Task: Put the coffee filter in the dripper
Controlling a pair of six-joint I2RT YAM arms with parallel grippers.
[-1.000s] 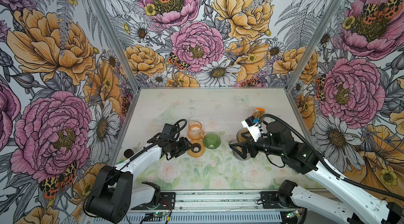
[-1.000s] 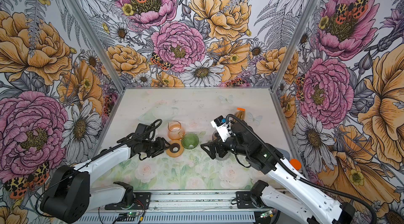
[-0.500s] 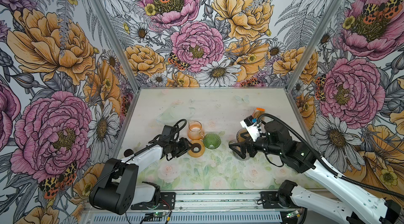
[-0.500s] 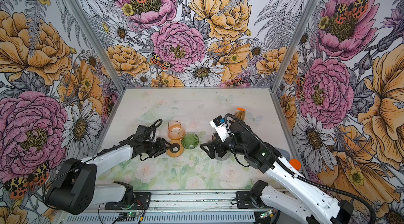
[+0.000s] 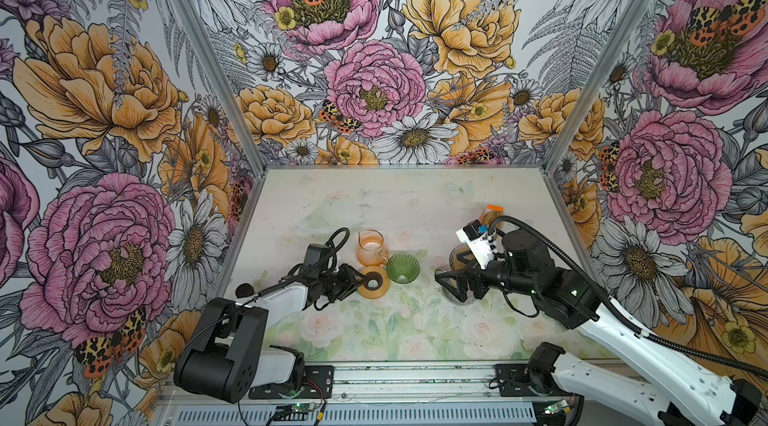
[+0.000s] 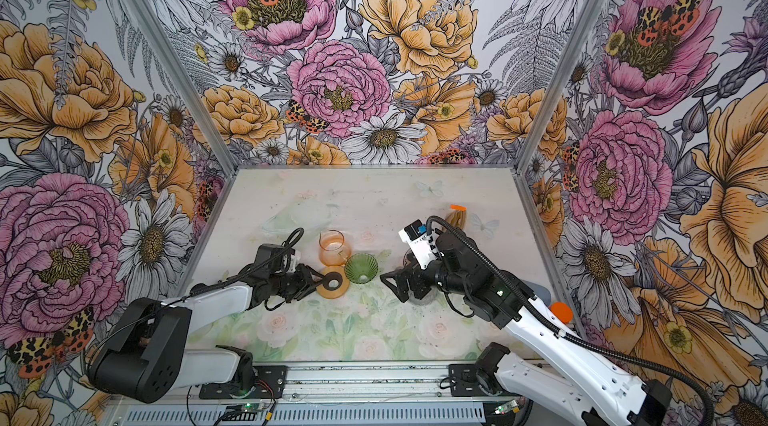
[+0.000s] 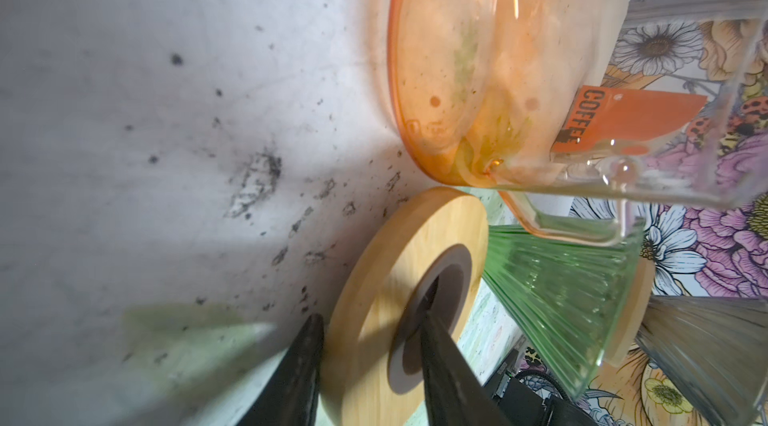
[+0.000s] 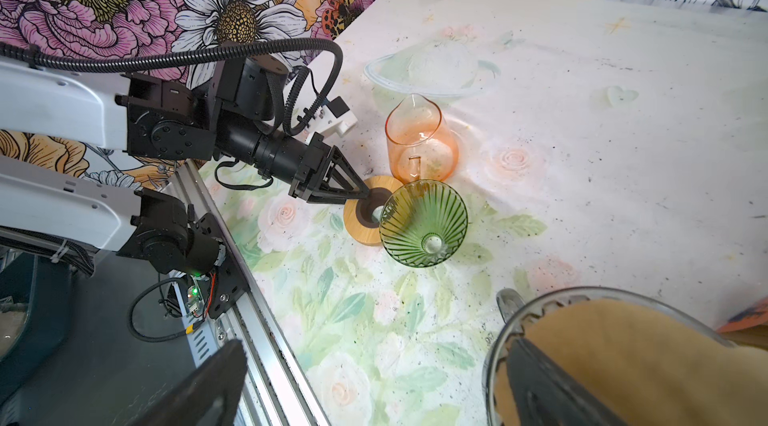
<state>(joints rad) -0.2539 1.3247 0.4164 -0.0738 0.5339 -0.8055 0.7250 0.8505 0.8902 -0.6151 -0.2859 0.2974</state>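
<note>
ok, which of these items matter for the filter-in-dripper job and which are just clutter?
Job: green dripper; brown filters in the clear holder; wooden ring (likely dripper base), straddled by the left pincer.
Lying about: orange carafe; coffee bag.

Orange glass carafe (image 5: 370,247) upright on floral table (image 5: 415,328), orange coffee packet (image 5: 494,208) further right, flowered walls (image 5: 374,83) around

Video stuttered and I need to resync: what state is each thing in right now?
left pincer: astride the wooden ring rim, one finger in its hole; grip unclear.
right pincer: wide open, well above the filter holder, holding nothing.
wooden ring: flat on the table.
green dripper: mouth up, no filter inside, beside the ring.
coffee filters: in the holder.
orange carafe: upright, empty.
</note>
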